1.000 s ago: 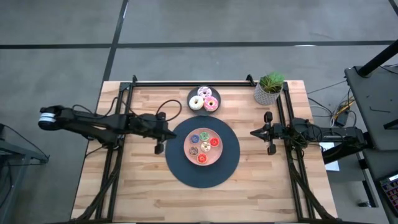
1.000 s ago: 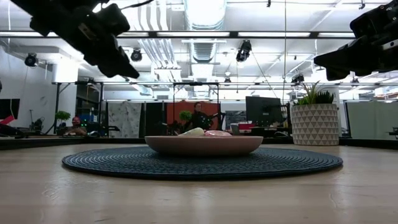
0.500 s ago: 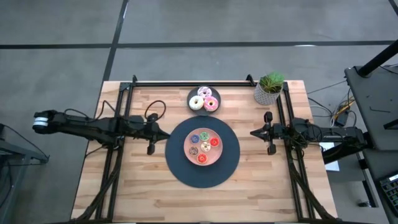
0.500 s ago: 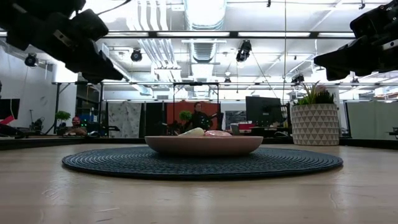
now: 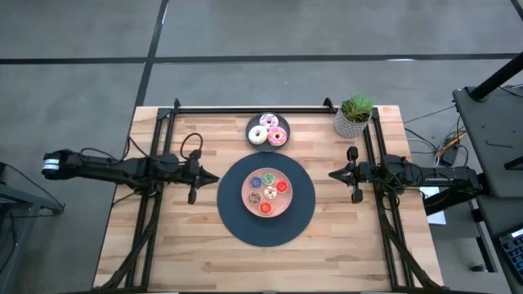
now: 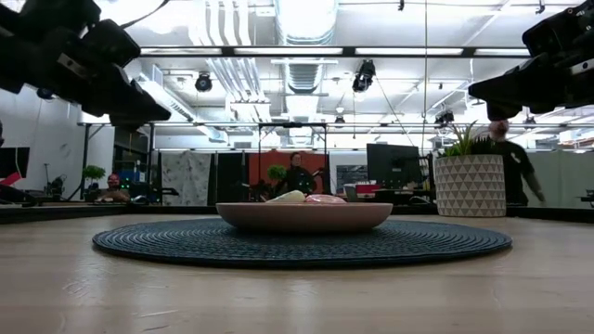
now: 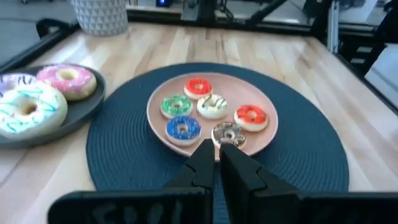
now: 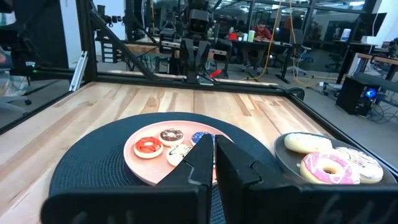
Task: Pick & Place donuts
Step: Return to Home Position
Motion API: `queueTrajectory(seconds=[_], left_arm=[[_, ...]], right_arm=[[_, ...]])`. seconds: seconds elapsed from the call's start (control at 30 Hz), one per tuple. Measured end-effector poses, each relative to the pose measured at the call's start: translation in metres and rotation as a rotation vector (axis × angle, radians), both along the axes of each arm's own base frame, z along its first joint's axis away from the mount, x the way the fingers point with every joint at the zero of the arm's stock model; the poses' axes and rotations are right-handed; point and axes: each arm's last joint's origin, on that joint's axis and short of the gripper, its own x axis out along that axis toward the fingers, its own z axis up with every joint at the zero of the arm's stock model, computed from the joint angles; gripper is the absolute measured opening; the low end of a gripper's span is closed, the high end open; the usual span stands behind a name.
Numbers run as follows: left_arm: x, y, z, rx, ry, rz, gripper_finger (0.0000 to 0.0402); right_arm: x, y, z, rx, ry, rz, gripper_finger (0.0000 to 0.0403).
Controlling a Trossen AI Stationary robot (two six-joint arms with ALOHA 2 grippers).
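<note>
Pink plate (image 6: 304, 217) edge-on in low view, six tiny donuts (image 5: 269, 193) countable overhead

Six tiny donuts (image 7: 212, 106) lie flat on pink plate (image 7: 235, 91); three larger donuts (image 7: 25, 111) fill dark plate (image 7: 79, 112).

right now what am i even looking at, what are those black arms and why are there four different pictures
These are two robot arms at a wooden table, each ending in a two-finger gripper. One picture looks straight down from above, and one looks level across the tabletop. The other two come from cameras on the arms' wrists. The left gripper and right gripper hover on either side of a dark round mat, both shut and holding nothing. On the mat, a pink plate carries six small toy donuts. Next to the mat, a dark plate holds three bigger donuts, and a potted plant stands near a corner.
</note>
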Motion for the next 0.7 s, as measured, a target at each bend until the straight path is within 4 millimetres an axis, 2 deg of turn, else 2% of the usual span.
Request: queueTrajectory(seconds=[0.7], left_arm=[[-0.019,0.0,-0.031,0.007,-0.057,-0.007,0.0]], right_arm=[[0.0,0.0,0.0,0.0,0.0,0.0,0.0008]])
